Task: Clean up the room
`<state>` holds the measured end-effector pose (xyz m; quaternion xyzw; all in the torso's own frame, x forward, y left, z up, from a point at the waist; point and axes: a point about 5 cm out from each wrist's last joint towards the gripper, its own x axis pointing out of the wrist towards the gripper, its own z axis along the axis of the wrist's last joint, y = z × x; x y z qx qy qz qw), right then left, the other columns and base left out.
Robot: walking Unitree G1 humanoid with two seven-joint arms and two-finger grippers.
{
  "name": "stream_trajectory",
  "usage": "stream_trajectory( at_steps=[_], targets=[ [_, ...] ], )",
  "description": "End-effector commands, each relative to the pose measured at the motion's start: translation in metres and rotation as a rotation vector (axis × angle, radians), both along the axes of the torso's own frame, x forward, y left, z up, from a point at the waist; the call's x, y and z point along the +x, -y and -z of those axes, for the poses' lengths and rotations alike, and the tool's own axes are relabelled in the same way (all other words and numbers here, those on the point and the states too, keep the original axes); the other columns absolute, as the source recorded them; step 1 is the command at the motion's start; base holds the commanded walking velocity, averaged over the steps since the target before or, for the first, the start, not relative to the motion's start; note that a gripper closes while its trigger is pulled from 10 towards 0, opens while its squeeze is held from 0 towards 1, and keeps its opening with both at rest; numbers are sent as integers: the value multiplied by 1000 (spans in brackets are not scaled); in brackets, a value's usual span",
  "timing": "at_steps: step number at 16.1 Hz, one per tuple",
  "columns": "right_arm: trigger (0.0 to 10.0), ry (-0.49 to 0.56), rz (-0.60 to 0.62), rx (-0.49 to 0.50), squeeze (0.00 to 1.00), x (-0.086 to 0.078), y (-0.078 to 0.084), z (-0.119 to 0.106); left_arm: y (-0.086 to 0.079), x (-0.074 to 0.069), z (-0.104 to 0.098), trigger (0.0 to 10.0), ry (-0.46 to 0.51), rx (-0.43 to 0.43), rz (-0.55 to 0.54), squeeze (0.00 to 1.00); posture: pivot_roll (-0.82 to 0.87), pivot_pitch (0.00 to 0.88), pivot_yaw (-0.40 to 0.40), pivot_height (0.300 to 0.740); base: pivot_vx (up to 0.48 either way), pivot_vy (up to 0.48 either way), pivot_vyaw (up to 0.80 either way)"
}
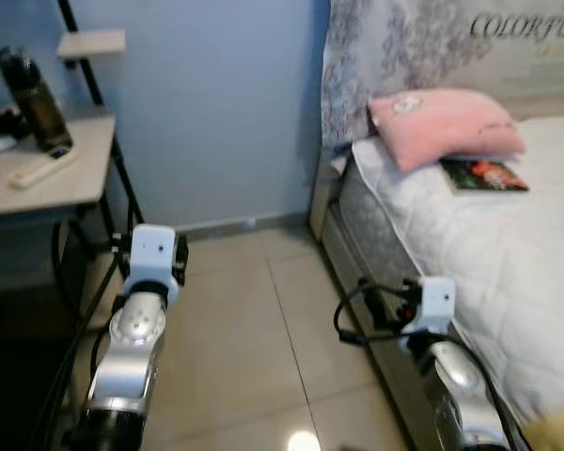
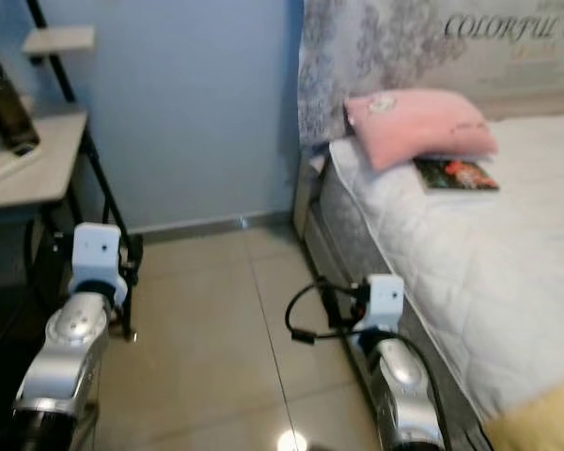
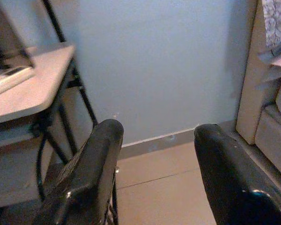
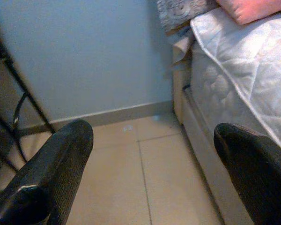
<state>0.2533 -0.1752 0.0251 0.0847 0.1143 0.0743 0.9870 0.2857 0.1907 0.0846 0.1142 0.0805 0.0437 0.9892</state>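
Pink pillow (image 1: pixel 442 124): soft, light; pinching a corner looks easiest.
Book (image 1: pixel 482 175): stiff, thin (partly under pillow); gripping its free edge.
Left gripper (image 3: pixel 154 140): jaws gaping wide, empty.
Right gripper (image 4: pixel 150 145): jaws gaping wide, empty.

The pink pillow (image 1: pixel 444 124) hides part of the book (image 1: pixel 484 176); the bed (image 1: pixel 508 254) runs off frame.

Open floor (image 1: pixel 254 310) between desk (image 1: pixel 52 178) and bed (image 1: pixel 489 254)

Left gripper (image 3: pixel 154 140), right gripper (image 4: pixel 154 150) agape.
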Motion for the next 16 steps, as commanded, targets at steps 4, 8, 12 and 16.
stream_trajectory(
  at_steps=[4, 8, 12, 16],
  targets=[
    [10000, 7, 40, -44, 0, 1, 10, 0, 8, 9, -5, 10000, 23, 24, 55, 0, 78, 0, -1, 740, 480, 0, 0],
    [10000, 22, 22, -65, 0, -1, 7, -2, 8, 8, -1, 10000, 19, 2, 55, 0, 78, 0, -7, 740, 480, 0, 0],
    [10000, 26, 23, -51, 0, 0, 8, -1, 8, 10, -2, 10000, 26, 6, 63, 0, 84, 0, -9, 740, 480, 0, 0],
    [10000, 34, -16, -48, 0, 1, 3, -2, 8, 10, -1, 10000, 32, 11, 69, 0, 91, 0, -13, 740, 480, 0, 528]
  ],
)
